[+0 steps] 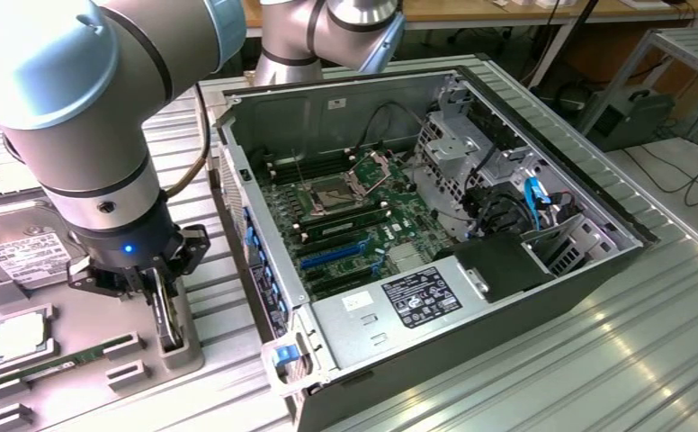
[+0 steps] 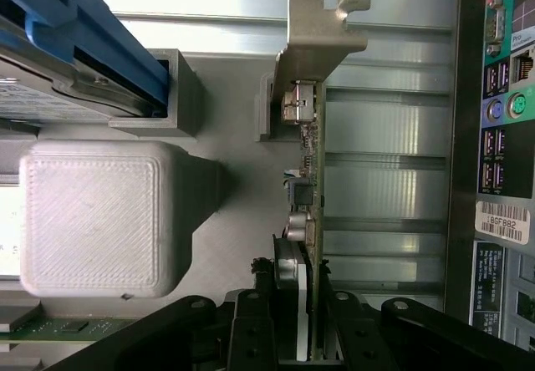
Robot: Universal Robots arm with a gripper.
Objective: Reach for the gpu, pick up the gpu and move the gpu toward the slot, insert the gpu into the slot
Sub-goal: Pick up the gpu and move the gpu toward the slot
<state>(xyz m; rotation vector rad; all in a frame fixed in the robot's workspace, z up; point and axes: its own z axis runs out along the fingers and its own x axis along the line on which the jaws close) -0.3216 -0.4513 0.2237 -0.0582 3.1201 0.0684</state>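
The gpu point(image 2: 308, 179) stands on edge in a grey holder point(image 1: 187, 353) on the table, at the exterior view's left of the open PC case. It is a thin dark card with a silver metal bracket point(image 2: 313, 33) at one end. My gripper point(image 1: 163, 301) has come down over it from above. In the wrist view my gripper point(image 2: 298, 304) has its black fingers point(image 2: 251, 325) pressed against both faces of the card, shut on it. The blue slot point(image 1: 328, 257) lies on the motherboard inside the case.
A silver hard drive point(image 1: 25, 256), a processor chip point(image 1: 19, 333) and a green memory stick point(image 1: 55, 364) lie in the grey tray. A grey printed block point(image 2: 88, 216) stands close beside the card. The case wall with its rear ports point(image 2: 501, 95) rises on the card's other side.
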